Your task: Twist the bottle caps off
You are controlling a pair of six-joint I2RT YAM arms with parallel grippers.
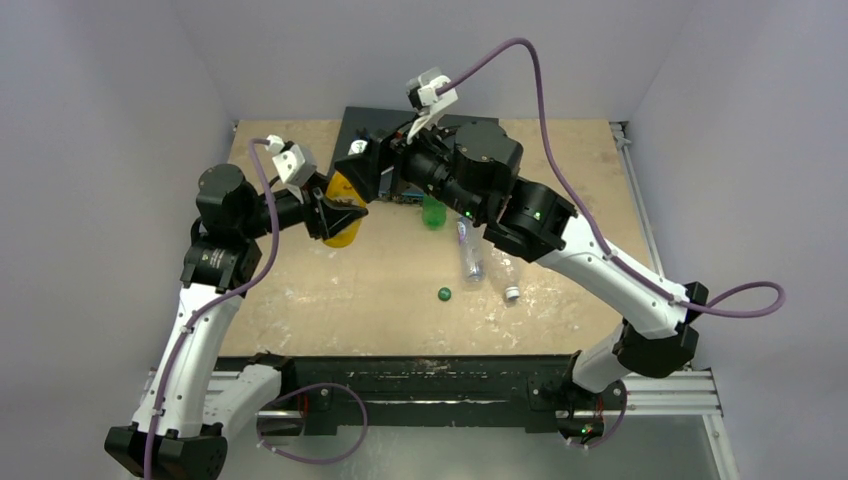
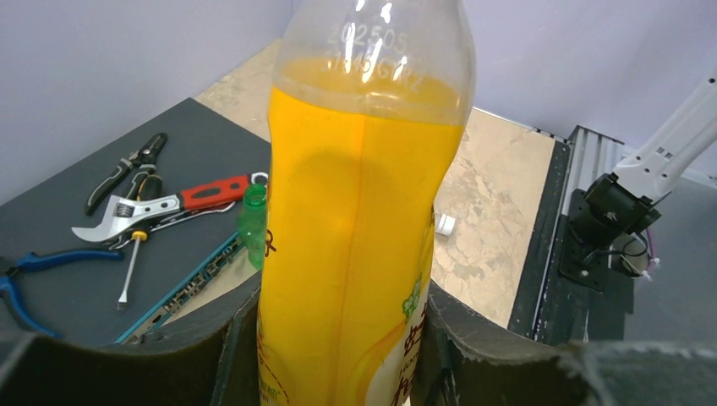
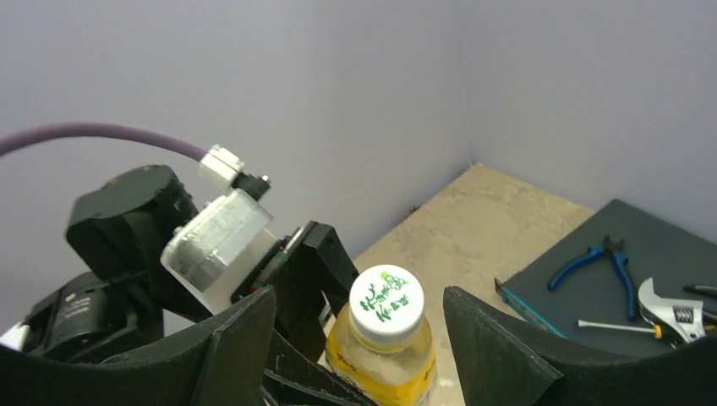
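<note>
Beige table (image 1: 380, 290): left end effector (image 2: 338, 338) gripped orange-yellow bottle (image 2: 355, 211); right end effector (image 3: 358, 313), wide astride its white cap (image 3: 386, 304), needed square closing.

Loose cap (image 1: 444, 293) before upright bottle (image 1: 432, 212); mat (image 1: 368, 119) behind both

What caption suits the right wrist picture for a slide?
Open right gripper facing the white cap of the orange-yellow bottle held by the left gripper.

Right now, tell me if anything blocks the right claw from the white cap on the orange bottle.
Nothing visible blocks it. The white cap sits bare inside the open right claw, with gaps on both sides. The left claw grips the orange bottle lower down, clear of the cap.
</note>
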